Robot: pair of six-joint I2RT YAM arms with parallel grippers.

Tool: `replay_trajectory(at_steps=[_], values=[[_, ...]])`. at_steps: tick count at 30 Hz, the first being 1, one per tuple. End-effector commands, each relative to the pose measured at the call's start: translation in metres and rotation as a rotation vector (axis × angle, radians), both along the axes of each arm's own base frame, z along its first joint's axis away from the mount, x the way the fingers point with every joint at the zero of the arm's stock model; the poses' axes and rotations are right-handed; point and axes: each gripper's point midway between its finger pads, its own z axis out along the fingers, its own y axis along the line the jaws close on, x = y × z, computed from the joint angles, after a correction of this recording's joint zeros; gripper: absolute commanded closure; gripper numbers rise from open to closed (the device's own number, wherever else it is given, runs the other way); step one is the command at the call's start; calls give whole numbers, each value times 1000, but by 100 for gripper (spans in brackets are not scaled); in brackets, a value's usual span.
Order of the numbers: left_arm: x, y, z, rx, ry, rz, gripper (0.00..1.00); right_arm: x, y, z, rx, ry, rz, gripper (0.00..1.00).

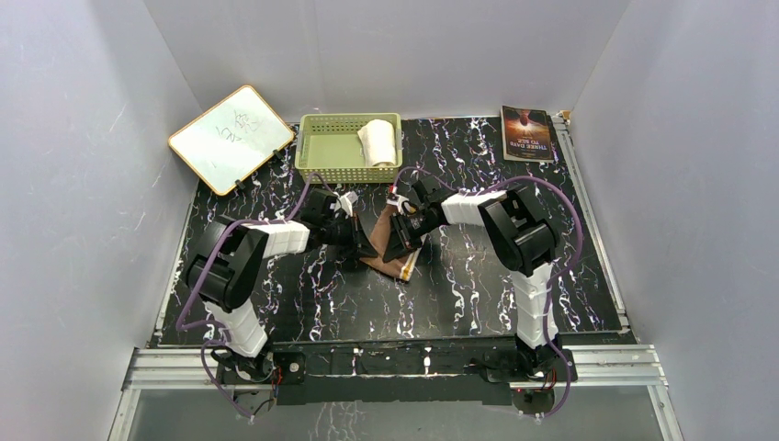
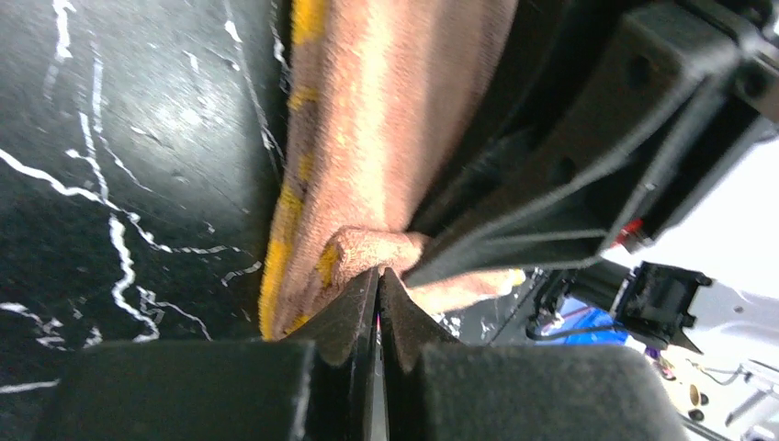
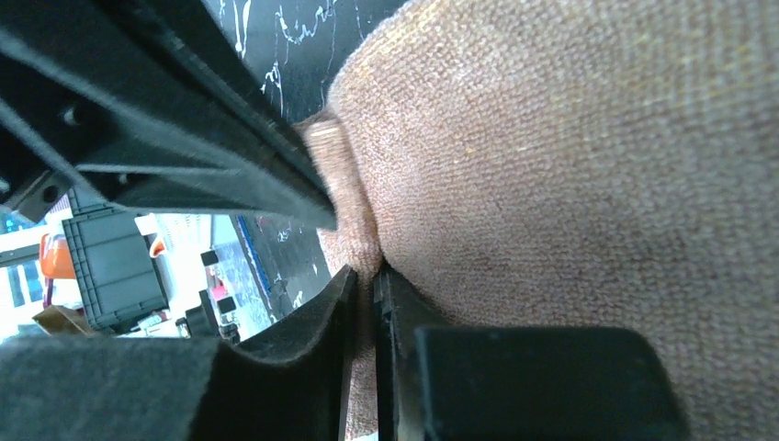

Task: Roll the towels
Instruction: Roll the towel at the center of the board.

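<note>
**Top view.** We see the brown towel (image 1: 388, 264) lying near the centre of the table (image 1: 459, 294), with a yellow-orange edge at its 4 o'clock side. The left hand (image 1: 367, 246) reaches it from 9 o'clock and the right hand (image 1: 395, 246) from 3 o'clock. The hands cover much of the cloth, and from here we cannot tell how their jaws stand. At 12 o'clock of this towel stands the basket (image 1: 331, 152), with the white towel (image 1: 378, 142) rolled up in its right end. Only this view shows the basket, the white towel, the whiteboard (image 1: 231, 138) at 10 o'clock and the book (image 1: 526, 133) at 2 o'clock.

**Left wrist view.** The left hand (image 2: 378, 280) is clenched, its jaws pressed together on a raised fold of the brown towel (image 2: 395, 119). The yellow-orange side shows along the cloth's 9 o'clock edge. A finger (image 2: 570, 184) of the right hand comes in from 2 o'clock and meets the same fold. The picture is blurred, and the towel is cut off at 12 o'clock.

**Right wrist view.** The right hand (image 3: 372, 276) is grasping the brown towel (image 3: 570, 184), with a thin strip of cloth between its nearly closed jaws. A finger (image 3: 165, 138) of the left hand enters from 10 o'clock. The towel fills the frame toward 3 o'clock, its edges are cut off, and only its brown side shows.
</note>
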Motion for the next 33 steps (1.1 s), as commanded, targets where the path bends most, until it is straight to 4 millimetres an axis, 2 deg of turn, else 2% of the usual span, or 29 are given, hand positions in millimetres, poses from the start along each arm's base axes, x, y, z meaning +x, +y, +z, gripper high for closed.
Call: replay_trajectory(at_steps=[1,4,6,9,11,13,16,18,23,26,31,33], values=[[29,15,-16,117,-60,87,100,12,-24,-41,-173,-79,-47,83],[30,20,-34,161,-41,96,100,19,-31,-37,-236,-144,-59,66],[25,20,-45,166,-18,92,100,27,-37,-31,-288,-206,-87,59],[18,22,-54,175,-1,86,100,49,-46,-8,-373,-362,-179,55],[15,22,-57,181,3,81,100,64,-51,16,-391,-483,-248,53],[12,22,-59,184,4,74,100,69,-49,40,-338,-571,-276,64],[10,21,-62,192,7,61,100,62,-35,64,-218,-620,-223,100],[9,21,-63,195,8,55,100,48,-21,71,-122,-586,-137,100],[8,22,-66,203,15,53,100,24,0,53,-24,-453,-6,100],[6,22,-67,203,19,48,100,16,3,32,-38,-384,40,100],[4,24,-69,211,23,40,100,20,-4,12,-53,-360,20,100],[4,25,-70,218,23,36,100,26,-14,7,-40,-345,-40,100]])
